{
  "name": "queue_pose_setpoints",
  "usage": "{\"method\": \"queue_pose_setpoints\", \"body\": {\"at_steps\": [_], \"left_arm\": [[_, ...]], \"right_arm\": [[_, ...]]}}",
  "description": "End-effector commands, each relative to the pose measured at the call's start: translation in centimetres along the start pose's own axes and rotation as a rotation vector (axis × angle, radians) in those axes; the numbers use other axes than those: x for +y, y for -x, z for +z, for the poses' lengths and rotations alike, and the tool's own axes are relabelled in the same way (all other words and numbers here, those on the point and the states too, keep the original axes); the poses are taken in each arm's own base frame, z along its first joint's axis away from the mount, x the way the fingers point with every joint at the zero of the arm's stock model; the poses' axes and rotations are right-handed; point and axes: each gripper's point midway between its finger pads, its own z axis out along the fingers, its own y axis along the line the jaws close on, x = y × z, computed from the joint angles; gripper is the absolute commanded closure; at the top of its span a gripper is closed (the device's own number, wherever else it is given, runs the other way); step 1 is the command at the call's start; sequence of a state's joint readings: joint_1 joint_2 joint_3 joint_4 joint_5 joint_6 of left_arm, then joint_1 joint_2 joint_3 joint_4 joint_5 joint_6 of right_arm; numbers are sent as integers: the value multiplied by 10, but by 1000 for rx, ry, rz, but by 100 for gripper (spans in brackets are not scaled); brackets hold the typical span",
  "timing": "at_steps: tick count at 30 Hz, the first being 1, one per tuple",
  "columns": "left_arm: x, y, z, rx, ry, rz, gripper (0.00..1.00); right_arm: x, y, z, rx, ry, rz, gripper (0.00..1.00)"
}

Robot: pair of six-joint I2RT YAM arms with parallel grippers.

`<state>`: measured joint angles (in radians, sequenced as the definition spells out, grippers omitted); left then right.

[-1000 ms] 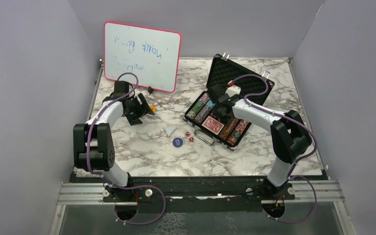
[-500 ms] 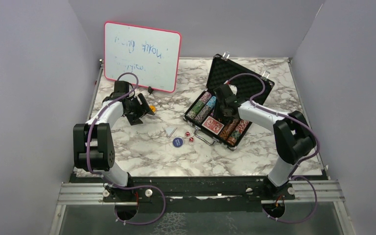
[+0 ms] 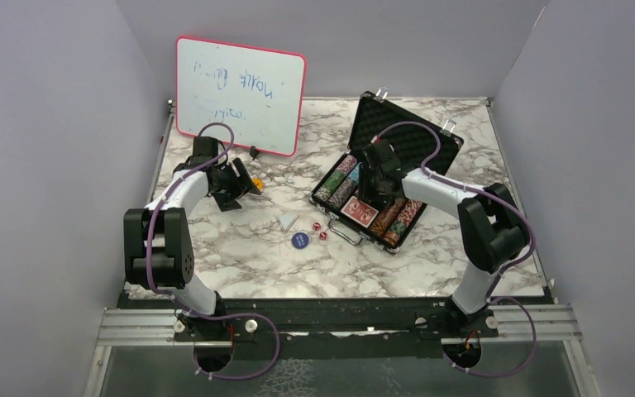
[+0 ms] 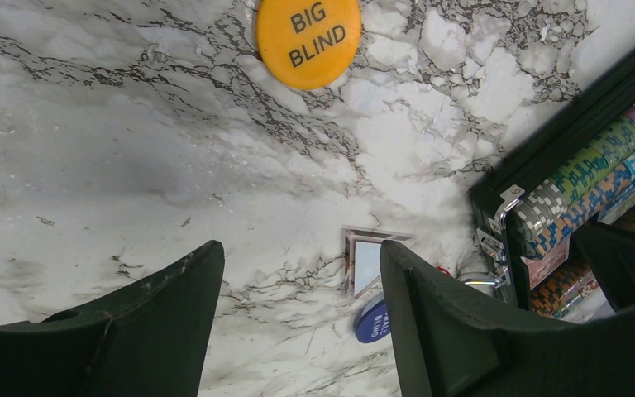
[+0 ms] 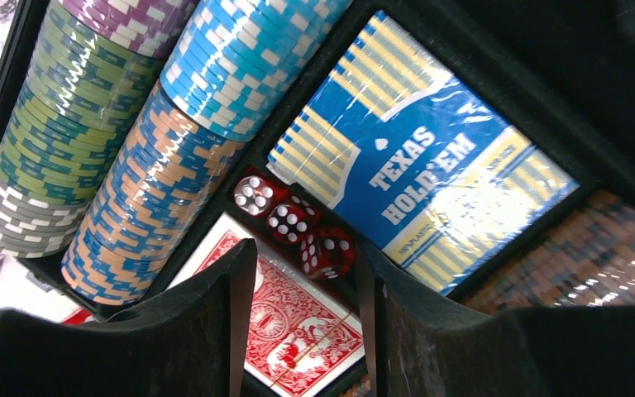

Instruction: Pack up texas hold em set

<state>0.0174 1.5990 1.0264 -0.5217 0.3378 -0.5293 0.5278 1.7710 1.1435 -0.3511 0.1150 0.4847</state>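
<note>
The black case (image 3: 409, 132) lies open at the right, lid up. In it are striped chip stacks (image 5: 140, 190), a red-backed deck (image 5: 298, 331), a blue card box (image 5: 417, 178) and three red dice (image 5: 293, 222). My right gripper (image 5: 306, 252) hangs open just above the deck and dice, holding nothing. On the marble lie two red dice (image 3: 321, 231), a blue button (image 3: 299, 241) and an orange BIG BLIND button (image 4: 307, 40). My left gripper (image 4: 302, 256) is open and empty over bare marble near the orange button.
A pink-framed whiteboard (image 3: 240, 93) leans against the back wall behind the left arm. A small clear square piece (image 4: 365, 260) lies beside the blue button (image 4: 372, 318). The case's metal handle (image 3: 347, 233) faces the loose dice. Grey walls close in both sides.
The right gripper's jaws have spread wider, and its wrist has swung and settled over the middle of the case. The left arm has stayed put.
</note>
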Motion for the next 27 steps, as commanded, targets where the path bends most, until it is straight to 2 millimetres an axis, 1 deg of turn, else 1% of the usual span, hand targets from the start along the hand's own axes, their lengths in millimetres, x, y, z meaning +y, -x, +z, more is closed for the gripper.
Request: {"method": "queue_pose_setpoints", "body": {"at_steps": [1,4,7,11,14,17,20,27], "left_arm": [[-9,6,-2,-11,-37,28,29],[-10,6,-2,-9,-40,29,29],[-11,6,-2,-8,-42,28,29],[-11,7,-2,-8,-44,28,29],[-12,7,-2,-10,-45,29,29],[-12,7,-2,-10,-45,32,29],[-12,7,-2,-9,-44,31,29],[-10,6,-1,-8,-42,32,29]], "right_arm": [[7,-6,7,49,60,-24,49],[4,-7,8,62,69,-24,47],[4,-2,6,52,76,-35,44],[3,13,-1,22,54,-52,41],[0,28,-9,-15,25,-67,39],[-2,37,-16,-39,8,-87,38],[1,36,-16,-31,29,-104,38],[9,18,-4,30,89,-123,38]]}}
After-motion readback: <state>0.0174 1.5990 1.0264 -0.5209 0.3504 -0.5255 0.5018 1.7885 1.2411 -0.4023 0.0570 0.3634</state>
